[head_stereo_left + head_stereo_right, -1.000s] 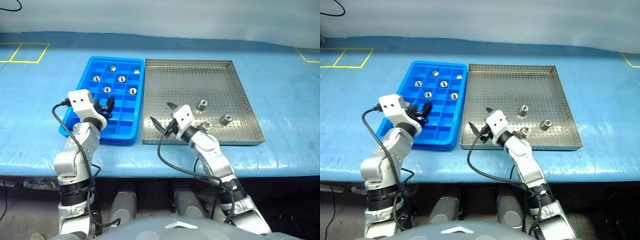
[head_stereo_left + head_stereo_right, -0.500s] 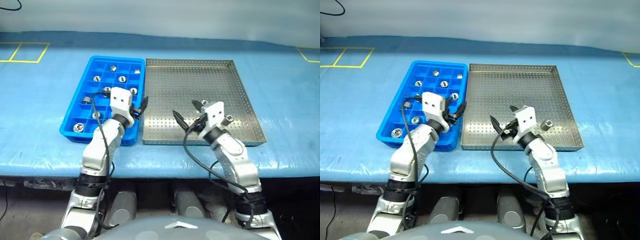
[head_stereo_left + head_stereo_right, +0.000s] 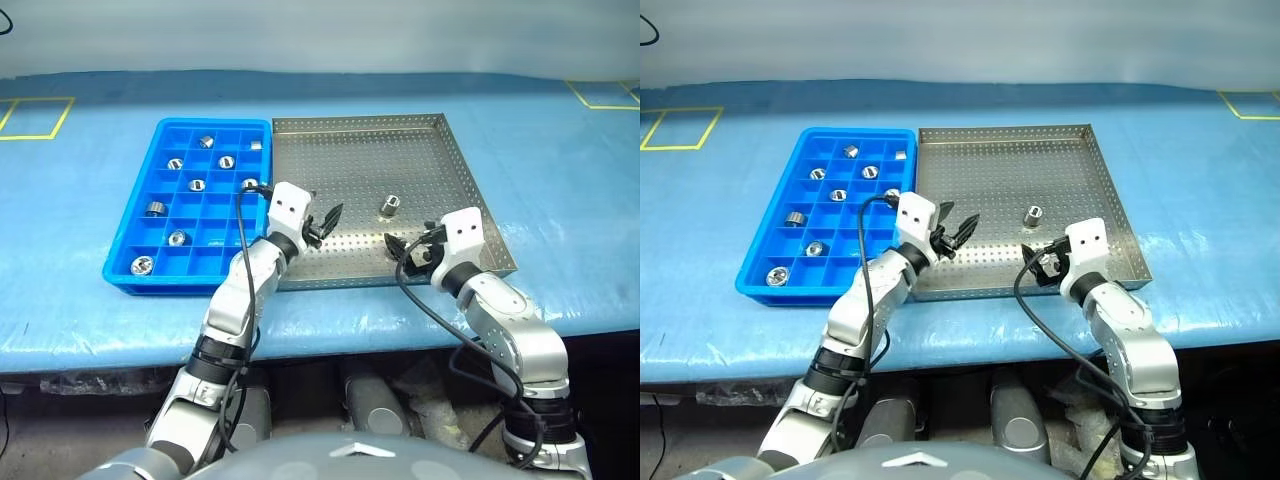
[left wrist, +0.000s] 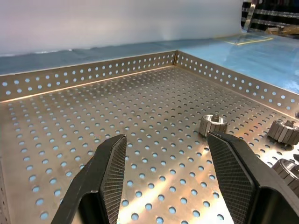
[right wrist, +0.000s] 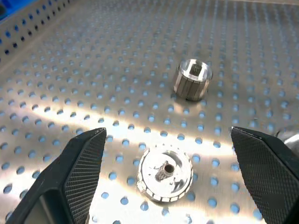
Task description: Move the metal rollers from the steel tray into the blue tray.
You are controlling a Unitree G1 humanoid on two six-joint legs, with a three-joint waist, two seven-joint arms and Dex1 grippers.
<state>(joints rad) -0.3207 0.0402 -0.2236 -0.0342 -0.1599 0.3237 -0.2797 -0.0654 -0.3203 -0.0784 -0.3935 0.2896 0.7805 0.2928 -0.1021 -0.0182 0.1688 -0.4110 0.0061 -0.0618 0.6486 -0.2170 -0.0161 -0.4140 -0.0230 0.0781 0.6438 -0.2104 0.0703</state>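
Plainly, you had both arms over the steel tray [image 3: 455,160]. The blue tray [image 3: 122,232] lay just beside its left rim, long edges nearly touching. The left gripper [image 4: 166,139] hung just inside that left rim, its fingers parted at a middling gap and holding nothing, pointing across the perforated floor. The right gripper [image 5: 168,134] sat by the steel tray's near-right corner, spread wide and empty, with one roller [image 5: 166,175] between its fingers and a second roller [image 5: 192,79] beyond. The steel tray's floor lay open towards its far rim. Three metal rollers [image 4: 213,124] showed in the steel tray and nine to its left in the blue tray's compartments.
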